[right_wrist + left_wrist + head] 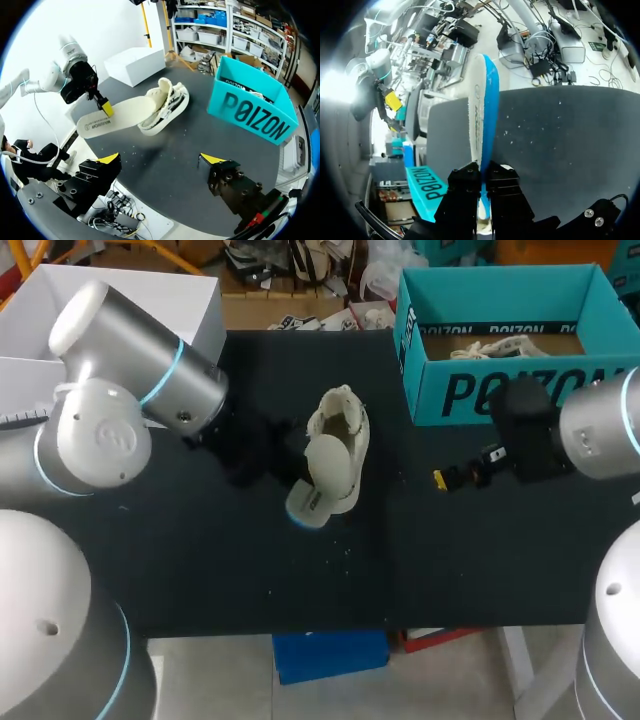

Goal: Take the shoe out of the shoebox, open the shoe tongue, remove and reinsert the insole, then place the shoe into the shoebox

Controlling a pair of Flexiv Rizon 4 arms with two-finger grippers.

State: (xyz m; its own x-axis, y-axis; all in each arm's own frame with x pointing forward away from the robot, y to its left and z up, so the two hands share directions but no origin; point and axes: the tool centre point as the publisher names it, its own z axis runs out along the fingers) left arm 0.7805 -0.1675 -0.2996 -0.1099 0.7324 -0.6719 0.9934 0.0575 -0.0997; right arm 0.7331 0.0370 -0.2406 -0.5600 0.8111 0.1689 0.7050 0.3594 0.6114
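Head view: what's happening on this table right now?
The left gripper is shut on the insole, whose far end sits at the opening of the shoe. The shoe lies on the table, outside the shoebox. The right gripper hangs open and empty near the box. Whether the insole is coming out or going back in, I cannot tell.

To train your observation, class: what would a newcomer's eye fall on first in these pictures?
The pale, blue-backed insole, clamped near its middle by the left gripper over the middle of the table, one end at the cream shoe. Next, the bright teal shoebox, open, at the table's far right, with the right gripper open near it.
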